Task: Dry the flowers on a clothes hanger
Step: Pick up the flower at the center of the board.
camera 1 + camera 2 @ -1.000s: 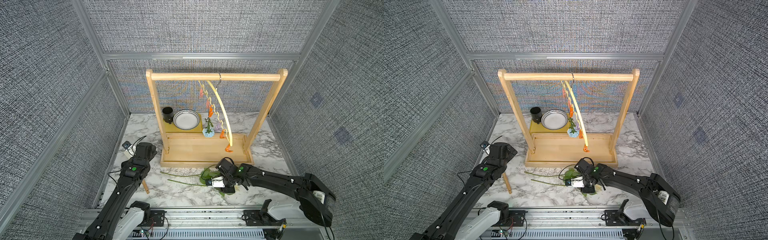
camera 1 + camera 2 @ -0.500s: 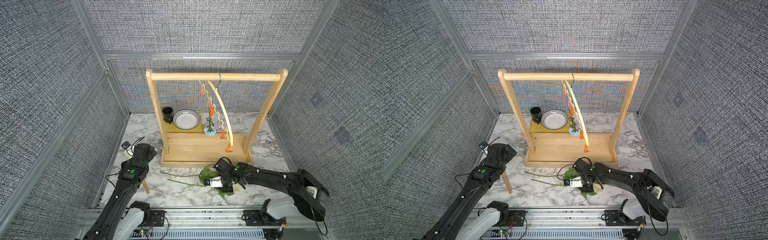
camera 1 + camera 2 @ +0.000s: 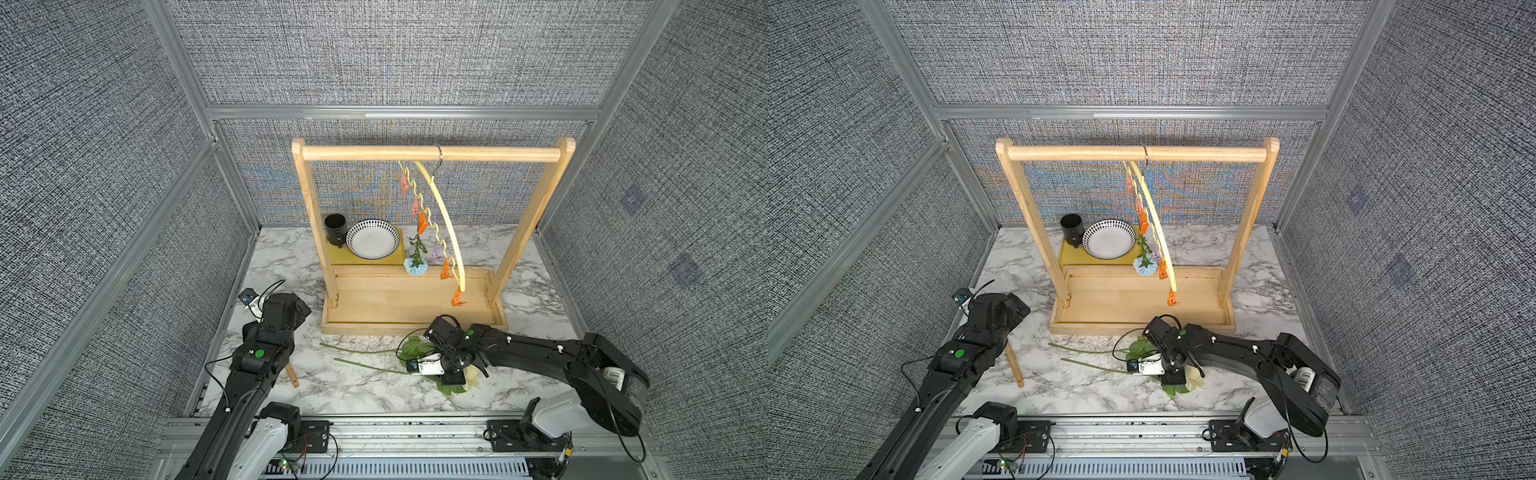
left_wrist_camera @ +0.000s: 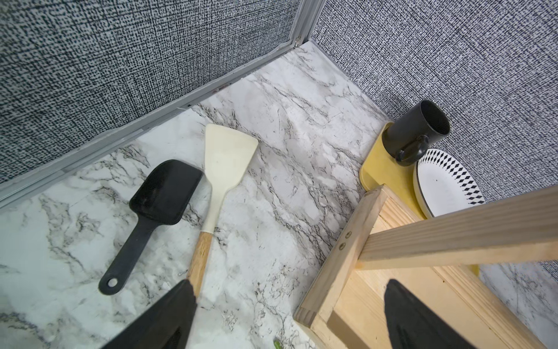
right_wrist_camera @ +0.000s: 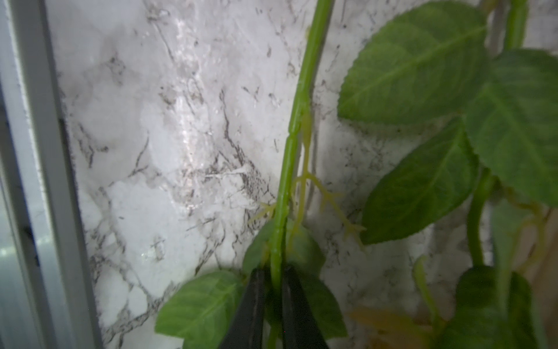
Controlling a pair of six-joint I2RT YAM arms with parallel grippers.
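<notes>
The pale yellow clothes hanger (image 3: 442, 216) (image 3: 1152, 216) hangs by its hook from the rack's top bar, carrying small orange, pink and lilac clips. A light blue flower (image 3: 417, 266) (image 3: 1145, 266) hangs head down from one orange clip. Two long green flowers (image 3: 357, 351) (image 3: 1088, 365) lie on the marble in front of the rack, with a cream head (image 3: 471, 376) showing under the arm. My right gripper (image 5: 275, 284) (image 3: 449, 368) is shut on one green stem (image 5: 290, 145) just above its leaves. The left gripper (image 4: 290, 302) (image 3: 291, 309) is open and holds nothing, by the rack's left foot.
The wooden rack (image 3: 428, 153) with its tray base stands mid-table. A black cup (image 3: 335, 228) and a patterned plate (image 3: 372, 239) sit on a yellow board behind it. A white spatula (image 4: 226, 157) and a black scoop (image 4: 163, 190) lie at the left wall.
My right gripper's jaws have closed onto the green stem. The left arm has hardly moved.
</notes>
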